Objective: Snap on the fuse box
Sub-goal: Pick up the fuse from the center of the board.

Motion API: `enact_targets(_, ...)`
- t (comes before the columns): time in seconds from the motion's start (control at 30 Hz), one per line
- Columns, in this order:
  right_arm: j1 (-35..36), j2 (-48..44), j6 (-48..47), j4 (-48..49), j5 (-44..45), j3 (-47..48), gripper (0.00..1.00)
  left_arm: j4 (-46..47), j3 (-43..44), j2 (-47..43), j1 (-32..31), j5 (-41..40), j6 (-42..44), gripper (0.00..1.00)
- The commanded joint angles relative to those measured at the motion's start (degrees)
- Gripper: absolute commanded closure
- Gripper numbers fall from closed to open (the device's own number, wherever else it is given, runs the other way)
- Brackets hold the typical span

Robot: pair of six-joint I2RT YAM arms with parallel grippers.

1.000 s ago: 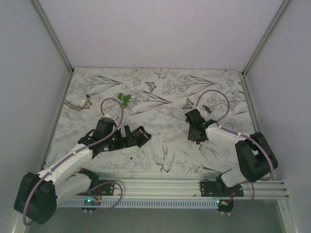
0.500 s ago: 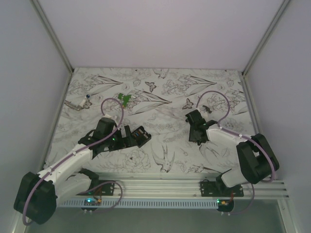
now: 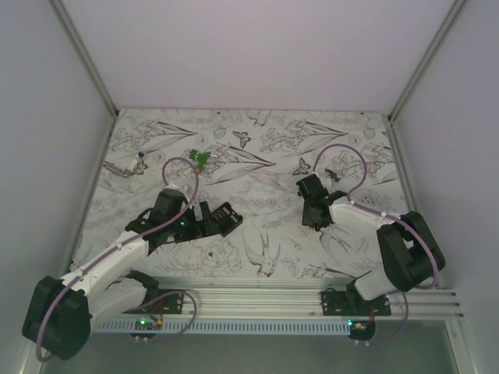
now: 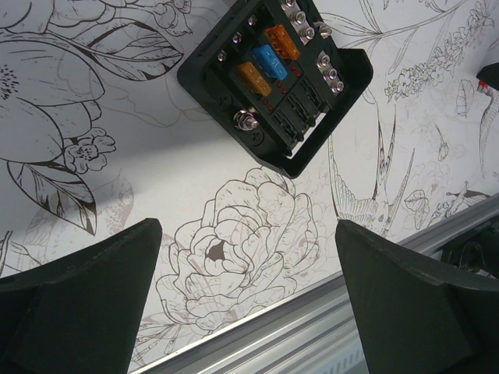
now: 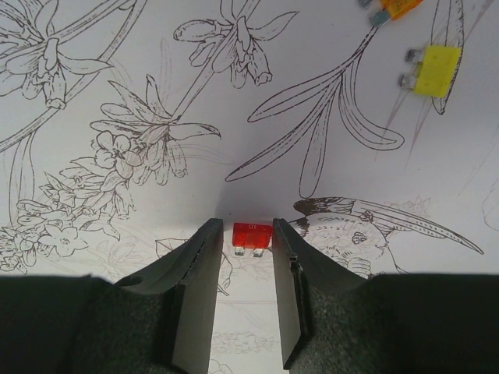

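The fuse box (image 3: 223, 217) is a small black square box lying open on the patterned mat, just right of my left gripper (image 3: 204, 221). In the left wrist view the fuse box (image 4: 277, 78) shows orange and blue fuses in its slots and lies beyond my left gripper (image 4: 248, 230), which is wide open and empty. My right gripper (image 3: 310, 201) is low over the mat at centre right. In the right wrist view my right gripper (image 5: 246, 227) has narrow jaws straddling a red fuse (image 5: 253, 235) that lies flat on the mat, with a small gap on the left side.
A yellow fuse (image 5: 431, 70) and an orange fuse (image 5: 394, 6) lie on the mat ahead of the right gripper. A small green plastic piece (image 3: 201, 158) and a thin metal tool (image 3: 123, 167) lie at the back left. The aluminium rail (image 4: 312, 327) runs along the near edge.
The right gripper has shifted slightly forward and back over the same spot. The left arm and the fuse box have not moved.
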Motion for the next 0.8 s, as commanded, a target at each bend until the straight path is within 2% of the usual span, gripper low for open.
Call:
enact_targets(0.0, 0.21, -0.5, 0.47, -1.9, 0.02, 0.52, 0.63, -0.74, 0.97, -0.59, -0.48, 1.01, -0.5, 0.0)
enact_targets(0.4, 0.3, -1.69, 0.54, -1.3, -0.23, 0.1, 0.73, -0.7, 1.28, -0.97, -1.16, 1.7, -0.88, 0.0)
enact_targets(0.77, 3.42, -6.19, 1.83, 2.13, -4.97, 1.56, 0.74, 1.33, 1.59, -2.71, -3.36, 1.81, -3.75, 0.01)
